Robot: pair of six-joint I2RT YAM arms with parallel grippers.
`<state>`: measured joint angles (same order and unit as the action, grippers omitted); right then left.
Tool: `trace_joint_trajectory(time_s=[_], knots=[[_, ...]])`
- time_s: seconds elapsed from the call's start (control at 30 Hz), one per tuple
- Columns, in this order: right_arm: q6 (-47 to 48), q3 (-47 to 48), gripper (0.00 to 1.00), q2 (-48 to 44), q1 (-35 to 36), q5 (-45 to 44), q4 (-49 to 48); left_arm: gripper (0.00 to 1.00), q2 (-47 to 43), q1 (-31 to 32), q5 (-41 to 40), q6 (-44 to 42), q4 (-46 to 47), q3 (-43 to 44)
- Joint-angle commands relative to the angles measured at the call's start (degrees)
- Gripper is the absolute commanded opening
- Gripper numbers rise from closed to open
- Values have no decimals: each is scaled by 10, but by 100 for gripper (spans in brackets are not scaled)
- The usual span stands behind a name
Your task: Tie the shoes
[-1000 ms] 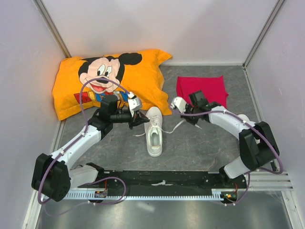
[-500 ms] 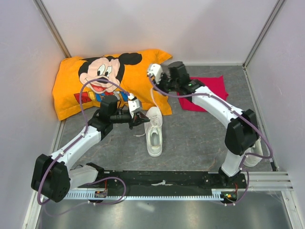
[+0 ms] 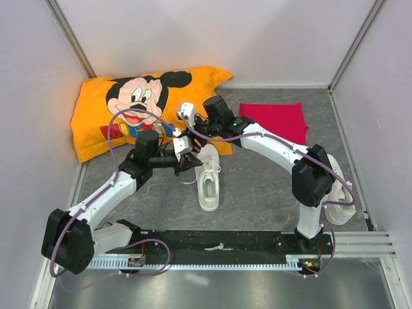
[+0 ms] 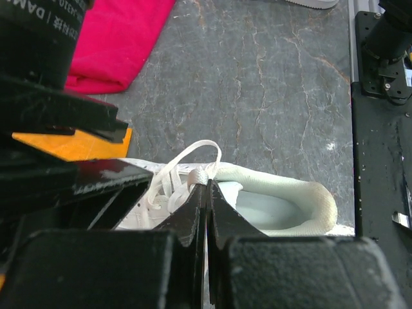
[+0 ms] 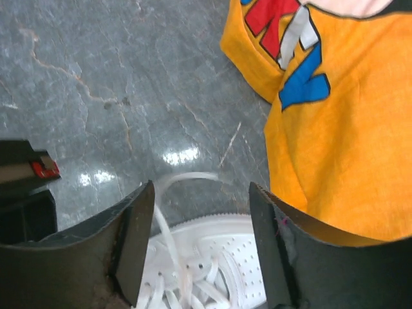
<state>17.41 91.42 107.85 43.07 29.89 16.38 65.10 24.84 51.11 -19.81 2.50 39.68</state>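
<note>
One white shoe (image 3: 208, 182) lies on the grey floor at the centre, toe toward the orange pillow (image 3: 109, 119). My left gripper (image 3: 190, 161) is shut on a white lace (image 4: 199, 172) beside the shoe's opening (image 4: 283, 207); a lace loop (image 4: 193, 149) rises just past its tips (image 4: 207, 183). Above the toe (image 5: 219, 264) hovers my right gripper (image 3: 192, 138), jaws wide apart (image 5: 201, 193), nothing held. A loose lace (image 5: 168, 235) runs up between the right fingers. Another white shoe (image 3: 341, 205) lies far right, partly behind the right arm.
A red cloth (image 3: 273, 121) lies at the back right, also in the left wrist view (image 4: 116, 45). The pillow's edge (image 5: 341, 135) is close beside my right gripper. Grey walls close in the floor on three sides. The black base rail (image 3: 219, 241) runs along the near edge.
The right arm swung from the right, over the red cloth, to the shoe's toe by the pillow, and its jaws opened. The left gripper stayed shut on the lace.
</note>
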Motion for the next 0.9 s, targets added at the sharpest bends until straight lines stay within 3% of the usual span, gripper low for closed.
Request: trace_joint_trajectory(time_s=[0.0,0.23,0.5,0.87], knots=[[-3,21,70,-32,-32,22,38,2,4,1,-8,-5,32,2],[31,-13,70,-98,-98,93,135,2,13,1,-12,-7,48,0],[31,-34,69,-99,-99,189,198,2,20,1,-9,-20,55,0],[38,-33,63,-72,-82,226,222,2,27,1,3,-23,57,0]])
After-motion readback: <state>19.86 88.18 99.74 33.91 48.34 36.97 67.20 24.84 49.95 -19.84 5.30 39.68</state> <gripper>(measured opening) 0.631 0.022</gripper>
